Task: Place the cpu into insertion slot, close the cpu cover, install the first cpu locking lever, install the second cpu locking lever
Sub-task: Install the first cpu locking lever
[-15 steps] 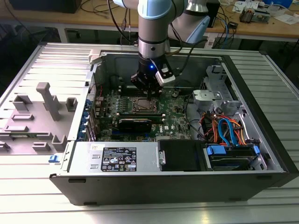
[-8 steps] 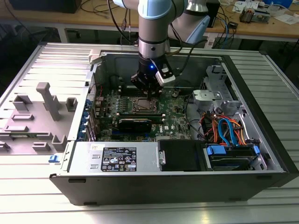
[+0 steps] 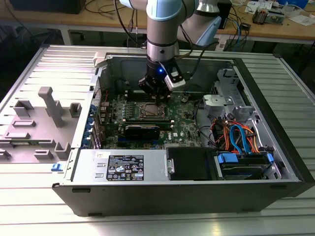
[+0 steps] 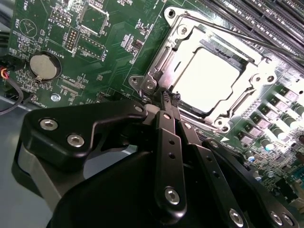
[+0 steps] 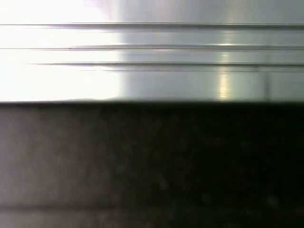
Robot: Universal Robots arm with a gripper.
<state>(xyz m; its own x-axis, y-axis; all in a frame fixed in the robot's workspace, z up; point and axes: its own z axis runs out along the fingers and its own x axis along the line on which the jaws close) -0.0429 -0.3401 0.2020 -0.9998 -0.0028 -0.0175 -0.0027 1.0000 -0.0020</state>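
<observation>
In the second wrist view the cpu (image 4: 204, 78) lies flat in the insertion slot (image 4: 153, 76), its pale silvery top showing. The cpu cover (image 4: 254, 71) is down over it, framing the chip. A thin locking lever (image 4: 228, 35) runs along one side of the socket. My gripper (image 4: 170, 98) is shut, with nothing seen between its black fingers (image 4: 167, 142), and its tips sit at the socket's corner by the cover's edge. In the exterior view the gripper (image 3: 156, 97) hangs low over the slot (image 3: 150, 111) inside the open computer case.
Long black memory slots (image 4: 266, 19), a coin battery (image 4: 43, 65) and several capacitors (image 4: 266, 137) surround the socket. The case walls (image 3: 101, 73), power supply (image 3: 123, 164) and a drive bay with cables (image 3: 236, 137) hem the board in. A grey fixture (image 3: 49, 105) stands at the exterior view's left.
</observation>
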